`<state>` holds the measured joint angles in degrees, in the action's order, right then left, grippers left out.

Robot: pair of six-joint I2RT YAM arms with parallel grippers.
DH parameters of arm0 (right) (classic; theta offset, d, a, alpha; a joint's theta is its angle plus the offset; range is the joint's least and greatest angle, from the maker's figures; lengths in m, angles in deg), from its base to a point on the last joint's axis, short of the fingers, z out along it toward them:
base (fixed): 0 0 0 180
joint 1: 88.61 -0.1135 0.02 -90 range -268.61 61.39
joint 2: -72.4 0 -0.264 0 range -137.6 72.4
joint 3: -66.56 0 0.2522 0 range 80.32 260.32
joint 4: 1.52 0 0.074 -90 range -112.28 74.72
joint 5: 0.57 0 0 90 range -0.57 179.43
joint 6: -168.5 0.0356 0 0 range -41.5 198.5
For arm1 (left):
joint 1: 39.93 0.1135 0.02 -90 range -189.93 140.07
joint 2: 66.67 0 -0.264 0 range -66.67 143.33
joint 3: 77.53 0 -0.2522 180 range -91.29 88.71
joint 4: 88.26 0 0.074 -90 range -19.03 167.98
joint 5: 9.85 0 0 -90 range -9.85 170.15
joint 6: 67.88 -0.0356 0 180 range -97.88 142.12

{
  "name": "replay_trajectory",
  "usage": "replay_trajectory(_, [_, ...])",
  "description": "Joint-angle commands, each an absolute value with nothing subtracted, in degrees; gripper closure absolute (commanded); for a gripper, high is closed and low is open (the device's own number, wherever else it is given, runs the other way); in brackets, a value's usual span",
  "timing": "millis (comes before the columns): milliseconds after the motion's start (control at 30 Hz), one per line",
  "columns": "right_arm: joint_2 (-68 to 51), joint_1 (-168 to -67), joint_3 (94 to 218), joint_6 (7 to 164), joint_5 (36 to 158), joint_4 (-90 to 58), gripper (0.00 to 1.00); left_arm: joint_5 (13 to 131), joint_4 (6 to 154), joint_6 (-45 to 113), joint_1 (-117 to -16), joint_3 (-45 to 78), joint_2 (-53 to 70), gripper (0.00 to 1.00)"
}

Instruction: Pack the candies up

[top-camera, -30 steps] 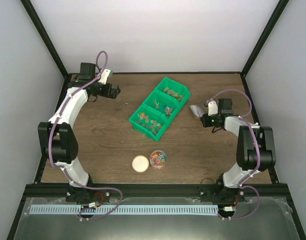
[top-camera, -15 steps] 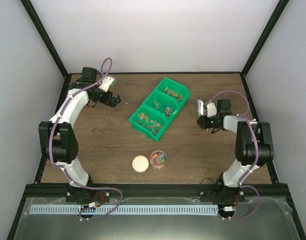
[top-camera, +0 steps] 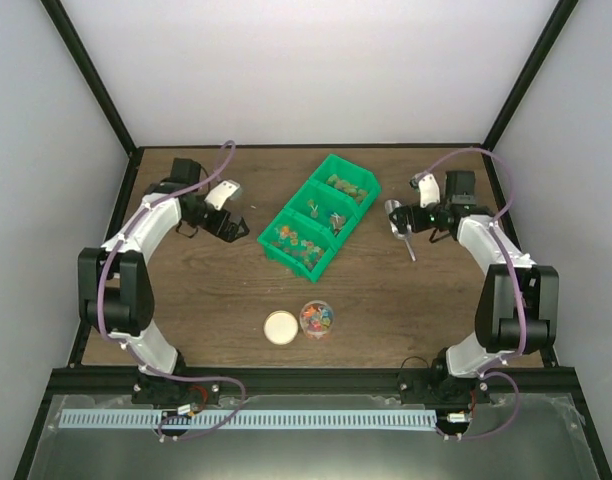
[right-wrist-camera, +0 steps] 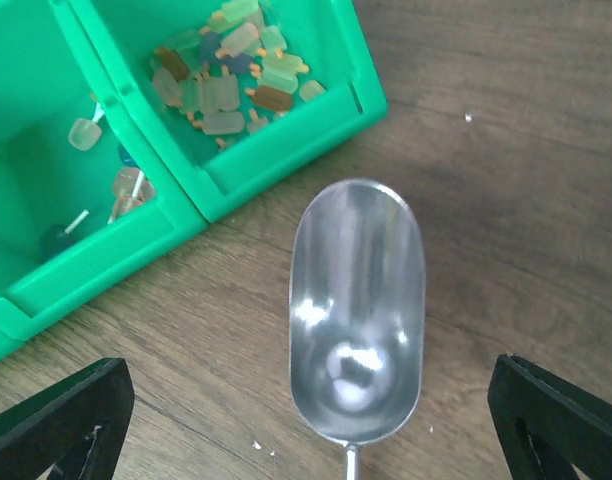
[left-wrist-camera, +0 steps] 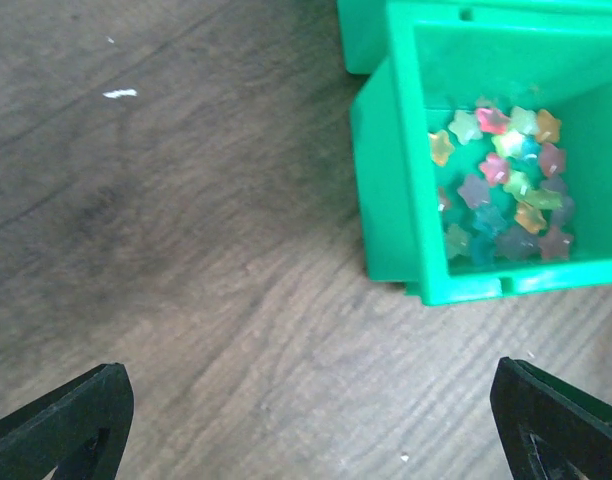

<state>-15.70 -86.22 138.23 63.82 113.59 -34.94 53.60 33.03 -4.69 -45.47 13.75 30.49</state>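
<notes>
Ahead-right of left pincer (left-wrist-camera: 306, 425), candies (left-wrist-camera: 501, 180) inside green bin (left-wrist-camera: 386, 200).

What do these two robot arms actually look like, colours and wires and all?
Both the left arm and the right arm have rounded white links joined by black joints. A thin purple cable loops along each. Each ends in two black, wedge-shaped fingers.

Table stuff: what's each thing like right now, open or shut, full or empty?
left gripper, open, empty.
right gripper, open, empty.
metal scoop, empty, lying on table.
jar, open, upright, holding candies.
lid, off, flat beside jar.
green bin, open, candies in all three compartments.
</notes>
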Motion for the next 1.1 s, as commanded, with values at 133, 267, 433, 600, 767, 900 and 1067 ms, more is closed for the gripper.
replay_trajectory(133, [-18.4, -89.3, 147.4, 53.2, 113.8, -44.6, 0.00, 51.7, 30.2, -9.0, -45.4, 14.5, 26.8, 0.00])
replay_trajectory(267, [-18.1, -89.5, 154.4, 52.4, 118.2, -47.1, 0.00, 51.1, 29.9, -12.1, -45.3, 13.0, 27.0, 0.00])
replay_trajectory(433, [-16.4, -94.7, 157.8, 48.8, 124.4, -52.8, 0.01, 49.5, 27.5, -10.7, -45.3, 9.4, 28.2, 0.00])
replay_trajectory(600, [-13.7, -103.1, 156.6, 46.3, 125.9, -55.1, 0.01, 50.7, 27.9, -14.5, -45.9, 17.9, 20.7, 0.00])
replay_trajectory(767, [-12.3, -117.2, 154.2, 44.5, 123.3, -55.0, 0.08, 53.7, 32.4, -13.9, -46.2, 27.4, 12.1, 0.00])
replay_trajectory(900, [-15.5, -127.1, 153.3, 42.4, 119.6, -55.5, 0.18, 54.6, 36.8, -5.4, -44.2, 28.0, 10.1, 0.00])
replay_trajectory(1067, [-20.9, -135.1, 153.0, 40.1, 116.7, -54.8, 0.26, 47.6, 40.4, 3.6, -32.6, 27.0, 7.7, 0.00])
